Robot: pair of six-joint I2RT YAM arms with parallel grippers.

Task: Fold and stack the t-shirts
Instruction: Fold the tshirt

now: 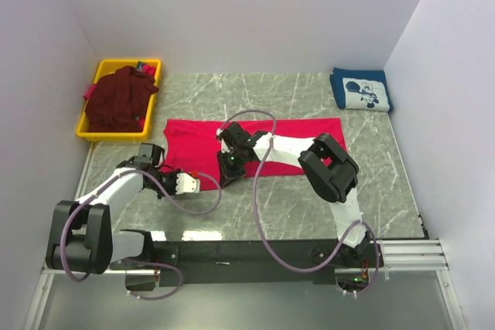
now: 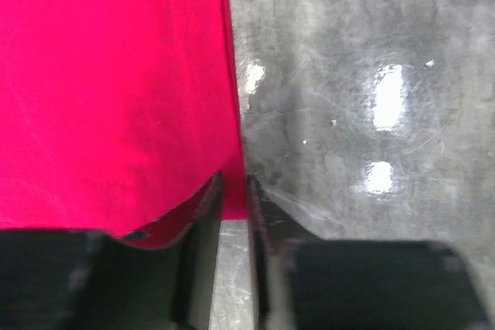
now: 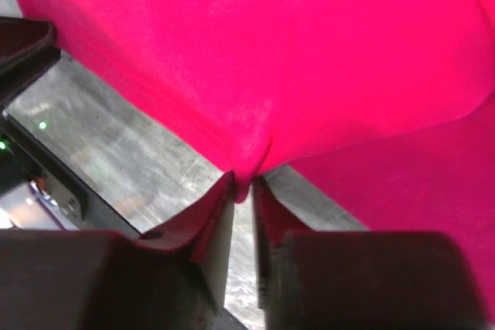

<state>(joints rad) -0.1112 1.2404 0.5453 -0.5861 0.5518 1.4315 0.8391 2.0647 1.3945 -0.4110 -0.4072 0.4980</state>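
Observation:
The crimson-red t-shirt point(image 1: 309, 133) lies spread flat across the middle of the table. My left gripper point(image 1: 199, 183) is at its near left corner. In the left wrist view the shirt's point(image 2: 116, 75) side edge runs between the narrow jaws of the left gripper point(image 2: 233, 191), closing on it. My right gripper point(image 1: 230, 164) is at the shirt's near edge. It point(image 3: 244, 185) pinches a raised fold of red cloth point(image 3: 309, 52). The navy t-shirt point(image 1: 361, 90) with white print lies folded at the back right. The dark maroon t-shirt point(image 1: 116, 102) is heaped in a bin.
A yellow bin point(image 1: 116, 62) stands at the back left corner of the grey marble table point(image 1: 309, 199). White walls close in the left, back and right sides. The arms' black base rail point(image 1: 255, 253) runs along the near edge.

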